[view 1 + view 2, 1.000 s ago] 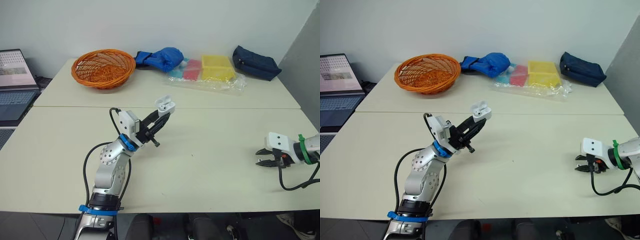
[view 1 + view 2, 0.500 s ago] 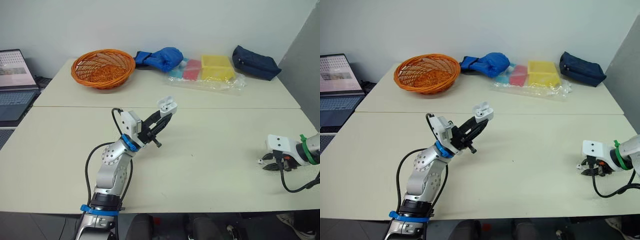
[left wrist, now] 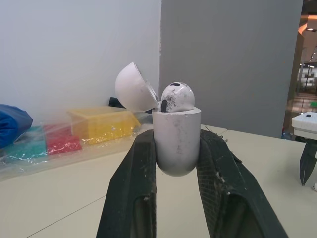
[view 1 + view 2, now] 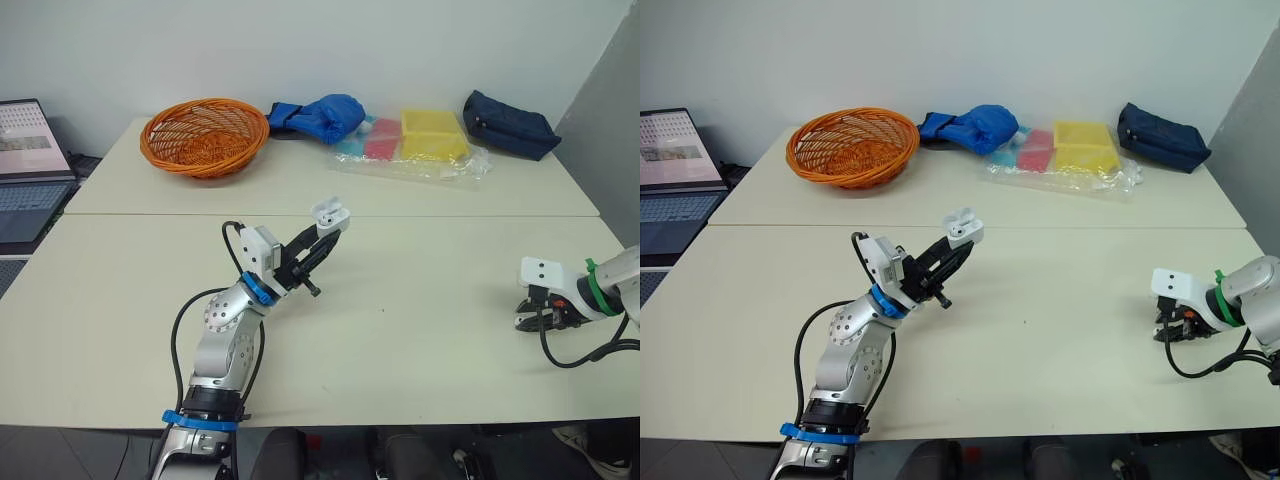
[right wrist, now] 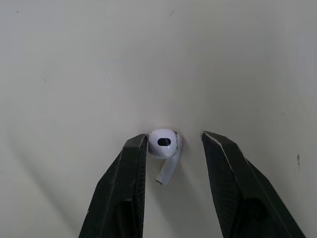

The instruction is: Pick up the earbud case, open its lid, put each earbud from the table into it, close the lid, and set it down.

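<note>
Left tool: my left gripper (image 4: 320,236) is clamped on the small glossy white earbud case (image 3: 176,136) and holds it upright above the beige table (image 4: 420,290), near the middle, a shade toward 10 o'clock.
Case: the domed lid (image 3: 132,93) is hinged back, and one white earbud (image 3: 176,96) sits in the case. I judge the other well to be free, though I cannot see into it.
Right tool: my right gripper (image 5: 174,137) points down at the table's 3 o'clock edge. Its fingers are spread and straddle the second white earbud (image 5: 163,144), which lies loose on the tabletop.
Step in hand: gripping that second earbud.
Doing it well: the bud's head sits against one finger and well clear of the other, so I'd centre first. Then I'd bring the tips down to the surface and squeeze slowly, because the rounded shell looks slick and could squirt out.
Around: an orange wicker basket (image 4: 205,135) at 11 o'clock, a blue cloth bundle (image 4: 322,116) and a clear bag of coloured blocks (image 4: 420,148) at 12, a navy pouch (image 4: 510,125) at 1.
In the way: all of these lie well apart from the path between my grippers. The black cable (image 4: 580,360) by my right wrist is what I'd watch.
</note>
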Controlling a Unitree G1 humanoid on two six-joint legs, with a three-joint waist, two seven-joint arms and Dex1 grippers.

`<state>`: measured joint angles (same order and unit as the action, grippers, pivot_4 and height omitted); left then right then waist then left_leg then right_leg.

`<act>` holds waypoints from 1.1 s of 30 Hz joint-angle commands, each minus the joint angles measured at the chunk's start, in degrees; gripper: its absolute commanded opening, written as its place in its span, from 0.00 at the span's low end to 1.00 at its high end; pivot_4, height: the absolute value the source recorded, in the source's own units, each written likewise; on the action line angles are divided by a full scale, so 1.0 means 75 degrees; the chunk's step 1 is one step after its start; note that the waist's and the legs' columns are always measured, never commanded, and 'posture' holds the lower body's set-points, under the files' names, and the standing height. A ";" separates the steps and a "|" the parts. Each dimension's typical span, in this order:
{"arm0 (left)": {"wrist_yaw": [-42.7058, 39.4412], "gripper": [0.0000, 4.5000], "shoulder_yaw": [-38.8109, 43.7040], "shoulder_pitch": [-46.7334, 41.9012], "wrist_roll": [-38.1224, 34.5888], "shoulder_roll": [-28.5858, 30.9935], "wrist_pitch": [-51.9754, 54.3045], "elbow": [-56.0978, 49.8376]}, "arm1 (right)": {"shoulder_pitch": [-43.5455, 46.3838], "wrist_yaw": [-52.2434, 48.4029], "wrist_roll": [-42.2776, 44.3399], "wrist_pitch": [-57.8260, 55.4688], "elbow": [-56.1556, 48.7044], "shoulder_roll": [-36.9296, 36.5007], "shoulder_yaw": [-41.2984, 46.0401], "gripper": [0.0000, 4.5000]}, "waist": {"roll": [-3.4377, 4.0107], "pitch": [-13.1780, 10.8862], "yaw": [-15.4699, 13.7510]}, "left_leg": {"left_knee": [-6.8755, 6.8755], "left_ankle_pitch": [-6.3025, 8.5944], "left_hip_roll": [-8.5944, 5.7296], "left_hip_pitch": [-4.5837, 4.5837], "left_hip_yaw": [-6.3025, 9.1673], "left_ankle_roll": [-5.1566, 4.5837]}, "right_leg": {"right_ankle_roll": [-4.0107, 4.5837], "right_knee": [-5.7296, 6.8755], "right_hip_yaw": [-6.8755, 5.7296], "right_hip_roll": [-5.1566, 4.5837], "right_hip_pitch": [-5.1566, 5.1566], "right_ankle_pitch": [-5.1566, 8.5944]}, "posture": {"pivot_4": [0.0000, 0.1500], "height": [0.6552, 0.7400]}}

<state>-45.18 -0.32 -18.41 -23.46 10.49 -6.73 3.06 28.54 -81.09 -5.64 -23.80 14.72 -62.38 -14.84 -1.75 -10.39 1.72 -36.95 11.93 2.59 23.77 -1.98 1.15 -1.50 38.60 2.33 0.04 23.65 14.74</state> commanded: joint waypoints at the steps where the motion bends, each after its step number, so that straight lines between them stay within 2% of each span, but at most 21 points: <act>1: 0.0071 0.17 -0.0030 0.0035 0.0010 -0.0018 -0.0103 -0.0390 | -0.0137 -0.0085 -0.0095 -0.0014 -0.0166 -0.0180 -0.0027 0.39 | 0.0000 0.0000 -0.0004 | 0.0001 0.0000 0.0000 0.0001 0.0000 0.0000 | 0.0000 0.0000 -0.0001 0.0000 0.0000 0.0000 | 1.00 1.00; 12: 0.0176 0.17 -0.0095 -0.0051 0.0016 0.0006 0.0026 -0.0478 | -0.0191 0.0106 -0.0088 -0.0143 -0.0185 -0.0005 -0.0050 0.39 | -0.0001 0.0001 -0.0007 | -0.0003 0.0000 -0.0001 -0.0001 -0.0002 0.0000 | -0.0001 0.0000 -0.0003 0.0000 -0.0004 0.0000 | 1.00 1.00; 15: 0.0103 0.17 -0.0180 -0.0048 0.0083 0.0031 -0.0028 -0.0532 | -0.0287 0.0157 -0.0106 -0.0011 -0.0143 -0.0027 -0.0053 0.26 | -0.0001 0.0001 -0.0007 | -0.0004 0.0000 -0.0001 -0.0001 -0.0002 0.0000 | -0.0001 0.0000 -0.0003 0.0000 -0.0004 -0.0001 | 1.00 1.00; 17: 0.0084 0.17 -0.0205 -0.0028 0.0094 0.0039 -0.0024 -0.0582 | -0.0354 0.0163 -0.0090 0.0015 -0.0137 -0.0060 -0.0032 0.10 | -0.0003 0.0002 -0.0007 | -0.0003 0.0000 -0.0001 -0.0001 0.0001 0.0000 | 0.0000 -0.0001 -0.0004 0.0000 -0.0006 0.0000 | 1.00 1.00; 23: 0.0090 0.17 -0.0198 -0.0037 0.0054 0.0053 -0.0025 -0.0538 | -0.0378 0.0327 0.0102 0.0068 -0.0190 0.0035 0.0280 0.09 | -0.0004 0.0002 -0.0008 | -0.0003 0.0000 -0.0001 -0.0003 0.0003 0.0000 | 0.0000 -0.0003 -0.0003 0.0000 -0.0012 0.0000 | 1.00 1.00; 27: 0.0039 0.17 -0.0191 -0.0091 0.0043 0.0042 -0.0071 -0.0423 | -0.0089 0.0178 0.0813 -0.0280 -0.0850 0.0400 0.0699 0.09 | -0.0004 0.0002 0.0030 | -0.0004 0.0000 0.0000 -0.0008 0.0002 0.0000 | -0.0001 0.0001 0.0001 0.0001 -0.0011 -0.0001 | 1.00 1.00; 29: -0.0003 0.17 -0.0170 -0.0138 0.0019 0.0029 -0.0108 -0.0327 | 0.0291 0.0524 0.1782 -0.1392 -0.1665 0.1102 0.1307 0.09 | -0.0002 0.0001 0.0049 | -0.0001 0.0000 0.0002 -0.0019 0.0008 0.0000 | -0.0001 0.0012 0.0009 0.0005 -0.0010 -0.0001 | 1.00 1.00; 33: -0.0069 0.17 -0.0184 -0.0246 -0.0058 -0.0113 -0.0178 -0.0099 | 0.1023 0.3277 0.4046 -0.3139 -0.3955 0.4125 0.3286 0.09 | -0.0001 -0.0003 0.0133 | 0.0002 -0.0001 0.0012 -0.0036 0.0027 0.0001 | 0.0003 0.0047 0.0022 0.0033 -0.0006 -0.0003 | 1.00 1.00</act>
<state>-45.36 -2.13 -19.51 -22.88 9.63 -6.72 3.15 34.02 -63.97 18.51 -43.20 -7.38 -33.96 3.55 -1.75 -10.41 2.72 -36.92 11.92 2.70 23.52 -1.74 1.18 -1.46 38.97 2.43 0.35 23.60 14.72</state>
